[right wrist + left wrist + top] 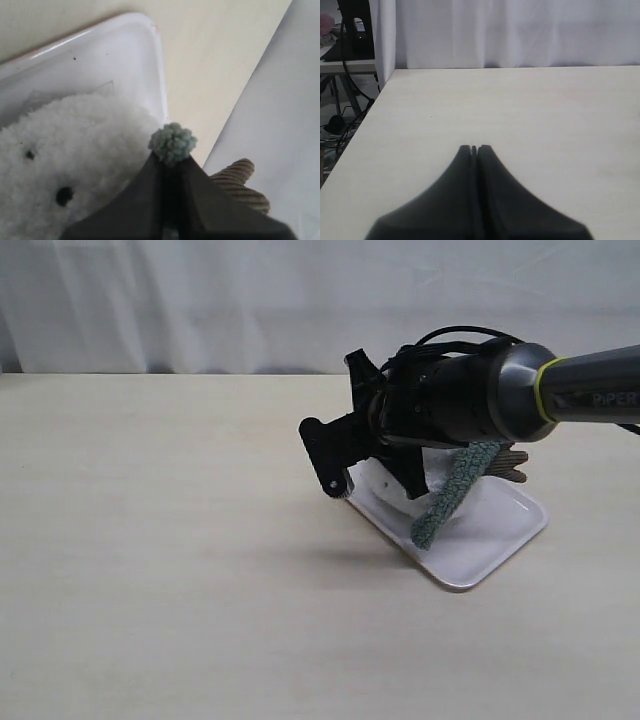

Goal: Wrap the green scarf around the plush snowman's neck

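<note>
left gripper (474, 148): hangs well above the bare table (520, 110) near one edge. jaws pressed together with nothing between them. out of sight in the exterior view.
right gripper (172, 161): jaws pinched tight on one end of the scarf (450, 495). a fuzzy tuft of it sticks out past the tips, just beside the snowman's fluff.
snowman (75, 150): in the tray, white and fluffy, with two black dots showing in the right wrist view. in the exterior view the wrist hides most of it. upright or lying, cannot tell.
scarf: long axis slanted. the high end is tucked under the arm and the strip runs down and to the left. the low end is over the tray's front part, and whether it touches the tray cannot be told.
tray (490, 555): white and shallow with rounded corners, on the table right of centre, turned corner-on to the exterior view.
twig arm (512, 465): pokes out to the right, just past the scarf's high end.
right arm (580, 390): comes in from the right edge, nearly level. its wrist ends above the tray's left part, over the snowman.
</note>
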### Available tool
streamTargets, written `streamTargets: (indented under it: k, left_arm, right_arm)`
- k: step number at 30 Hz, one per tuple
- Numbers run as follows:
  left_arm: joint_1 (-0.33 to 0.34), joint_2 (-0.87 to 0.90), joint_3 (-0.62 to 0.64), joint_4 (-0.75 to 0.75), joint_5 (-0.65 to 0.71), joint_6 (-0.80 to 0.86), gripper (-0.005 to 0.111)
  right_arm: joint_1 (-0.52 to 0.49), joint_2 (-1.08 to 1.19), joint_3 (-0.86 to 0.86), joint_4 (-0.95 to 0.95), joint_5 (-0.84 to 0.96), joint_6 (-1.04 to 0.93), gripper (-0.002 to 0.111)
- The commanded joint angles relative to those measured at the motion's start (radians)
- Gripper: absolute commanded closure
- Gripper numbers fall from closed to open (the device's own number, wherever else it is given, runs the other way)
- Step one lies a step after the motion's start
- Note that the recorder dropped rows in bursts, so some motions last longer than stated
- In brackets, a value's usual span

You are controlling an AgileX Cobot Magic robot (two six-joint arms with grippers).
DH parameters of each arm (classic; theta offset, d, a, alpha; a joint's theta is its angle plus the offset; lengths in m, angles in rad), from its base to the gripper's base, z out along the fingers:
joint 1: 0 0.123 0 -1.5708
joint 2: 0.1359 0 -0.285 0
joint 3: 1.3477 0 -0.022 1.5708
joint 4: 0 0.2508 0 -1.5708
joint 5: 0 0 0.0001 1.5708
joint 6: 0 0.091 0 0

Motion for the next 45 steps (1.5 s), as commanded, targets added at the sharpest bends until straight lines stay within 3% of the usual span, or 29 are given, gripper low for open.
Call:
streamTargets:
  k: [1,11,22,42,45]
  left_arm:
    - [-0.005,-0.002,0.002,0.001,-0.013,-0.005,0.107]
    - [-0.005,-0.002,0.002,0.001,-0.013,-0.005,0.107]
    - [-0.005,-0.002,0.002,0.001,-0.013,-0.005,0.107]
    - [-0.005,-0.002,0.002,0.001,-0.013,-0.005,0.107]
    - [-0.005,-0.002,0.002,0.001,-0.013,-0.005,0.107]
  right_arm:
    - [0.003,-0.008,-0.001,-0.013,-0.116,0.079,0.104]
    - [0.001,-0.008,-0.001,0.058,-0.173,0.139,0.104]
    - [0.001,0.005,-0.001,0.349,-0.096,-0.126,0.104]
    - [0.001,0.031,-0.001,0.381,-0.1,-0.097,0.104]
    - [0.001,0.008,-0.001,0.374,-0.102,-0.053,0.097]
